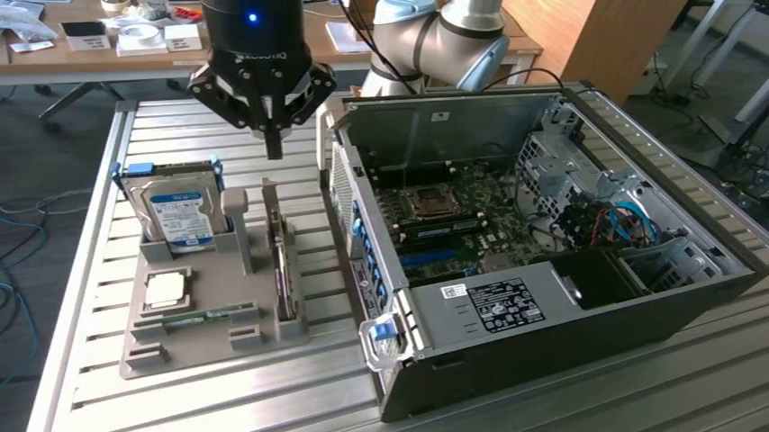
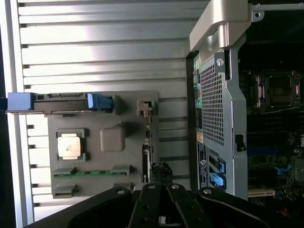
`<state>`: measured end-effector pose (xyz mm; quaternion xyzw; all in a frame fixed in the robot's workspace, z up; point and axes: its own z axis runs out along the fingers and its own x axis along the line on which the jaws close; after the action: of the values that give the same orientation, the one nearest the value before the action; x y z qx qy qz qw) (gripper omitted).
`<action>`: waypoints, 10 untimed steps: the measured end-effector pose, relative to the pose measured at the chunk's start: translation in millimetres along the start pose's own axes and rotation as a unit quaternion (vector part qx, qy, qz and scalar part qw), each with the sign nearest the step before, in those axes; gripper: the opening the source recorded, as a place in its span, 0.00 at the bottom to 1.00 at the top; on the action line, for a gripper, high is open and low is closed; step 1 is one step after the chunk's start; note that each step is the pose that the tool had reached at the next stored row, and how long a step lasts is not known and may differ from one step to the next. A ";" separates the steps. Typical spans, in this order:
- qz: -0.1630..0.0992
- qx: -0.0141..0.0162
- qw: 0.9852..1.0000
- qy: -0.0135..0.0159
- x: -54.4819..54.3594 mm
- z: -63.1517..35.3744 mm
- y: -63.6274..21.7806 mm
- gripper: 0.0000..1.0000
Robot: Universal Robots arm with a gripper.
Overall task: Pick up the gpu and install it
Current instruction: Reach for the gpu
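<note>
The gpu (image 1: 280, 261) stands on its edge in a slot of the grey holder (image 1: 211, 346), to the exterior view's left of the open computer case (image 1: 541, 270). It looks like a thin dark card with a metal bracket. My gripper (image 1: 274, 148) hangs above the far end of the gpu, clear of it, shut with nothing between its fingers. From the wrist camera the gpu (image 2: 147, 149) is edge-on along the side of the holder (image 2: 109, 118), and the closed tips of my gripper (image 2: 161, 172) point down just beside it.
The holder also carries a hard drive (image 1: 180, 211) with a blue-white label, a square processor (image 1: 166, 290) and a narrow green memory stick (image 1: 204, 317). The case lies open, its motherboard (image 1: 451, 220) exposed. Everything rests on a ribbed metal table (image 1: 180, 405).
</note>
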<state>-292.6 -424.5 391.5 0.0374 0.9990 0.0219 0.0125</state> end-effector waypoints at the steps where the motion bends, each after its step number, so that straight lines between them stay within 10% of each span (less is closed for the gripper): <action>1: 0.000 0.000 1.000 0.000 0.2 -0.1 -2.2 0.11; 10: 0.000 0.000 1.000 0.000 3.8 -0.6 -14.1 0.11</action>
<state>-297.5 -438.3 391.5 0.0375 0.9990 0.0219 0.0125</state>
